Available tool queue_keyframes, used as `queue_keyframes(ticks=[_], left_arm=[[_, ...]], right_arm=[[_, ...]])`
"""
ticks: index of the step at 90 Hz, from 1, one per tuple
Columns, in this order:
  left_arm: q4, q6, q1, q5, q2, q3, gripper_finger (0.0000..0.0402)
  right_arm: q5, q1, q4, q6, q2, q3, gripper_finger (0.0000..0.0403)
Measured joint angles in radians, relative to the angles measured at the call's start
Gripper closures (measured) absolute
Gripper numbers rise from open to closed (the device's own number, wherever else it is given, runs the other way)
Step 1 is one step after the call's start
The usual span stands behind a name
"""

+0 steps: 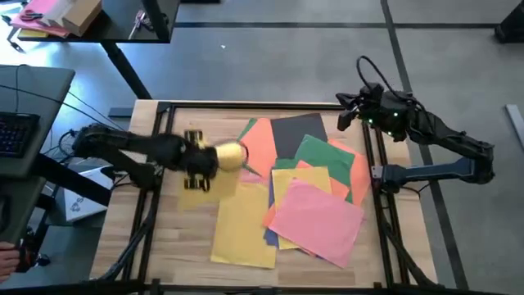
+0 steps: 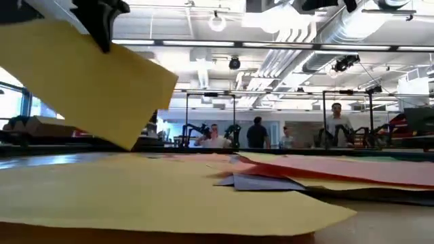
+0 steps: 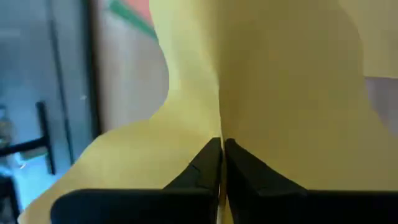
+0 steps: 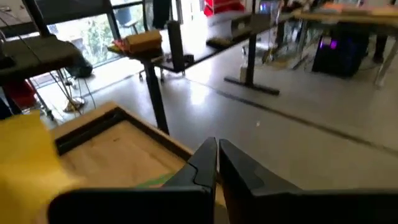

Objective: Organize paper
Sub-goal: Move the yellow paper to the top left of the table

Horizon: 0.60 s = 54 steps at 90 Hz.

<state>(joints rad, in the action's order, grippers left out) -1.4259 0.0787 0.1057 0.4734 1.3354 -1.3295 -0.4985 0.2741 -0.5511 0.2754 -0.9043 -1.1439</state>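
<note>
My left gripper (image 1: 214,158) is over the table's left middle, shut on a yellow sheet of paper (image 2: 81,81) that it holds up in the air. Below it a large yellow sheet (image 1: 246,225) lies flat on the wood. To its right lies a loose, overlapping pile of paper: orange (image 1: 262,139), dark grey (image 1: 291,133), green (image 1: 321,153), yellow (image 1: 299,184), pink (image 1: 318,217) and a blue edge (image 1: 269,235). My right gripper (image 4: 217,155) is shut on nothing and hovers at the table's far right corner (image 1: 344,115). My left gripper pinches the yellow sheet between its two fingers (image 3: 205,163), which are closed flat on the paper (image 3: 221,124). The sheet buckles outward on both sides of the fingers. In the low view it hangs tilted below the gripper (image 2: 102,24), its lower corner (image 2: 129,144) clear of the table.
A black frame (image 1: 246,105) rims the wooden table. A desk with a keyboard (image 1: 16,131) stands off the left side. People and other work stations show far behind the table in the low view. Bare wood lies at the near left (image 1: 172,238).
</note>
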Motion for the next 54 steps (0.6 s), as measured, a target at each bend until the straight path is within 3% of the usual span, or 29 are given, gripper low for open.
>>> queue_keyframes(ticks=[27, 44, 54], left_arm=[[0.375, -0.431, -0.427, -0.167, -0.148, 0.420, 0.0401], [0.646, -0.731, -0.595, -0.092, -0.126, 0.623, 0.0400], [0.698, -0.770, -0.685, -0.125, -0.103, 0.663, 0.0390]], right_arm=[[0.020, -0.079, 0.054, 0.069, -0.029, 0.031, 0.0402], [-0.055, -0.128, 0.116, 0.156, -0.085, 0.031, 0.0402], [-0.071, -0.136, 0.171, 0.162, -0.133, 0.031, 0.0402]])
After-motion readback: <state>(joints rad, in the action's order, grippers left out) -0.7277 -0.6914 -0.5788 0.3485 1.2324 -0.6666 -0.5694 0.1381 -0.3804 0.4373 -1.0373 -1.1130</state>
